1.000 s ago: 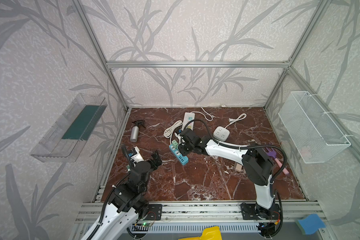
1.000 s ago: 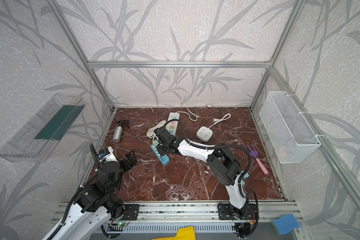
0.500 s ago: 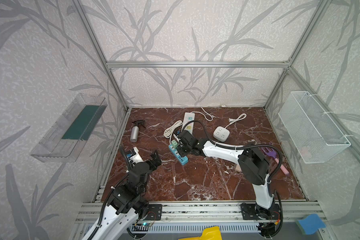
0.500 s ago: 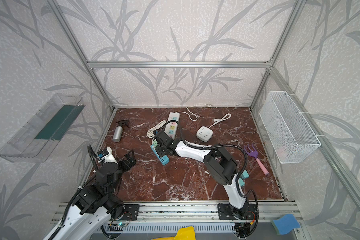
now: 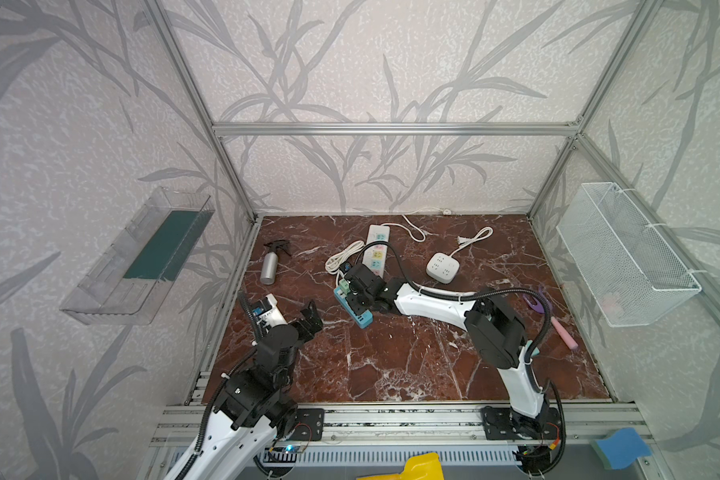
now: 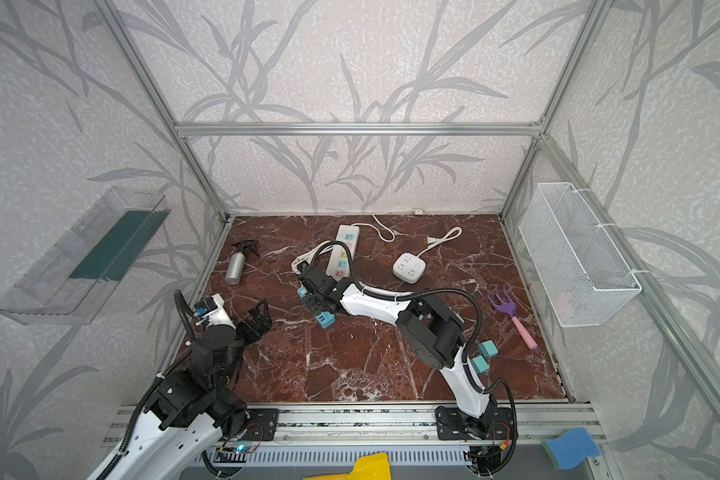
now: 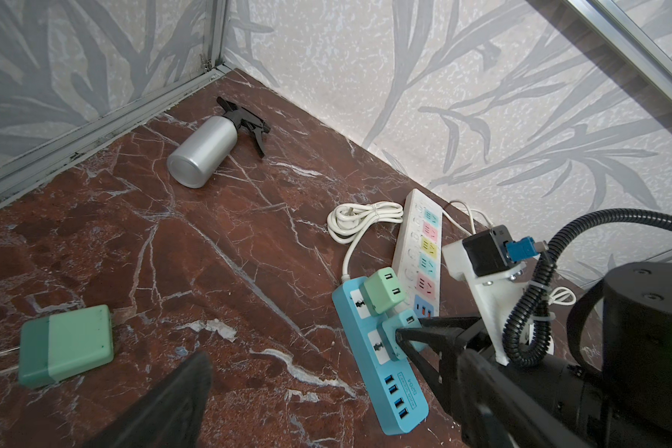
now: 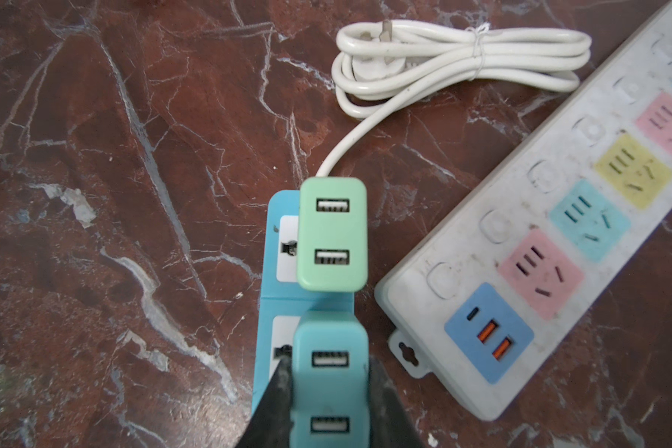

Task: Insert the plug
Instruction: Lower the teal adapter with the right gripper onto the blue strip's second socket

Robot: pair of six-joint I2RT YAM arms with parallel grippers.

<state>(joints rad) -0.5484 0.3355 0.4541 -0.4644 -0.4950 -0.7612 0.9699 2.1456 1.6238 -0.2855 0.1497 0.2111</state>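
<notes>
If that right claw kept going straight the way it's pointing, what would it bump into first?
Probably the blue power strip: the right gripper points down at it, shut on the teal charger.

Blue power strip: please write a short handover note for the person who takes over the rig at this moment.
Right gripper: shut on the teal adapter, at the second socket of the blue power strip.
Left gripper: open, empty.
Done: green adapter sits in the socket at the cord end.
Unclear: whether the teal adapter is fully seated.
To do: press it home, release. A loose adapter lies on the table, near the left gripper.
</notes>
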